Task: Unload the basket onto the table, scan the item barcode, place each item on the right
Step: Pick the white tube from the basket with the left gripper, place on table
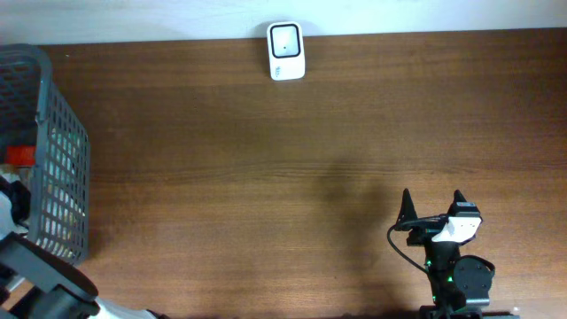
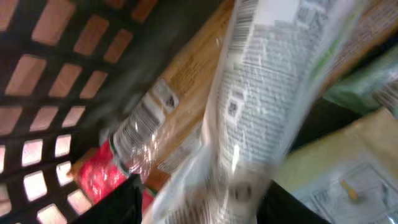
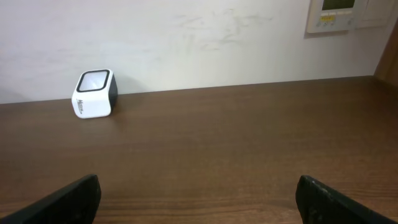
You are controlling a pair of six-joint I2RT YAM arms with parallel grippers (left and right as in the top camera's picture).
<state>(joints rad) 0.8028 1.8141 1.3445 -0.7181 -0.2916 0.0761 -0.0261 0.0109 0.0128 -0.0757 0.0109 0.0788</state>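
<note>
Inside the grey mesh basket (image 1: 62, 159) at the table's left edge, my left gripper (image 2: 199, 202) is closing on a white and clear printed packet (image 2: 261, 93). The packet fills the gap between both black fingers and is blurred. A barcode label (image 2: 138, 127) shows on a brown packet (image 2: 186, 74) beneath it. The white barcode scanner (image 1: 286, 50) stands at the far edge of the table and appears in the right wrist view as the scanner (image 3: 94, 94) against the wall. My right gripper (image 1: 431, 206) rests open near the front right, nothing between its fingers (image 3: 68, 199).
More packets lie in the basket: a red one (image 2: 99, 174), a green one (image 2: 367, 81) and a beige one (image 2: 348, 168). The basket's dark mesh wall (image 2: 56, 56) stands close on the left. A wall panel (image 3: 339, 15) hangs behind the table.
</note>
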